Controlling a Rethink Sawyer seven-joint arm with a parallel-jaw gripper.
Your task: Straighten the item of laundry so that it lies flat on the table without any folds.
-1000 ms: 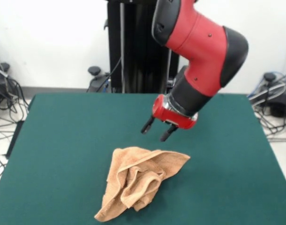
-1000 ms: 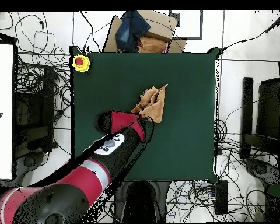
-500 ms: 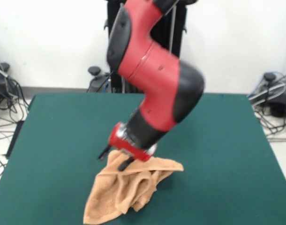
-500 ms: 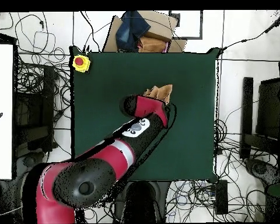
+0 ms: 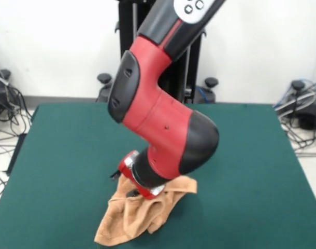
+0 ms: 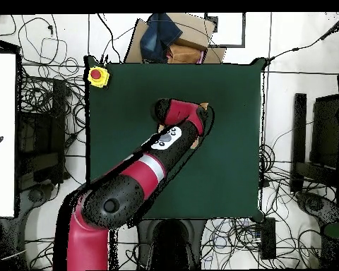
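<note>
The towel [image 5: 140, 212] lies crumpled toward the camera-side edge of the green tabletop [image 5: 59, 155], bunched in ridges with one flap spread out to the picture's right and a long lobe trailing toward the near edge. The gripper [image 5: 128, 182] is low, right at the towel's upper part, with the bulky red and black arm [image 5: 163, 135] leaning over it.

To do this step well, the fingers should catch a single outer edge or corner, not a wad of layers, then draw it outward low along the felt so the folds pull open without dragging the whole cloth.

The fingers are mostly hidden behind the wrist and buried against the cloth, but they stand wide apart and grip nothing. From overhead the arm covers nearly all the towel; only a sliver shows. No tag or border bands can be made out.
</note>
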